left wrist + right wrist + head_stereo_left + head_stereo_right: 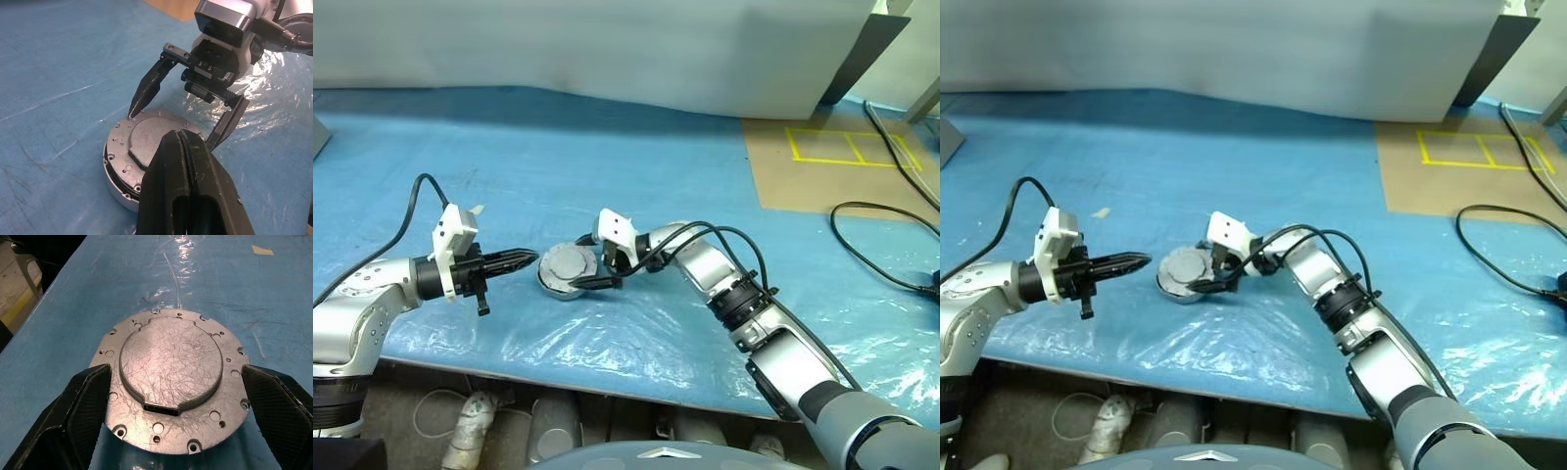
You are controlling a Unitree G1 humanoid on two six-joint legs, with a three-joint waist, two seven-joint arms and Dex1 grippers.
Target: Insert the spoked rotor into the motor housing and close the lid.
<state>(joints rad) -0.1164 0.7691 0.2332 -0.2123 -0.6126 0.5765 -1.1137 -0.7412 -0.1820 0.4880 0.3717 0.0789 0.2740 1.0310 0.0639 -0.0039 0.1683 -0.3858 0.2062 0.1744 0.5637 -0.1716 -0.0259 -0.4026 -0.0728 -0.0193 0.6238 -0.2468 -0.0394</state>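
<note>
The lid is sitting on top of the motor housing, on the table. The left gripper is lying just to its left, the right gripper straddling it from the right.

Lids: one lid, smooth silver face up
Motor housings: one motor housing under it
Grippers: two, left gripper and right gripper
Cables on table: apparently two black cables

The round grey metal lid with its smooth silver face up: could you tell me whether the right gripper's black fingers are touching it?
Cannot tell. In the left wrist view one fingertip meets the lid's rim edge, with no gap or contact plain.
</note>
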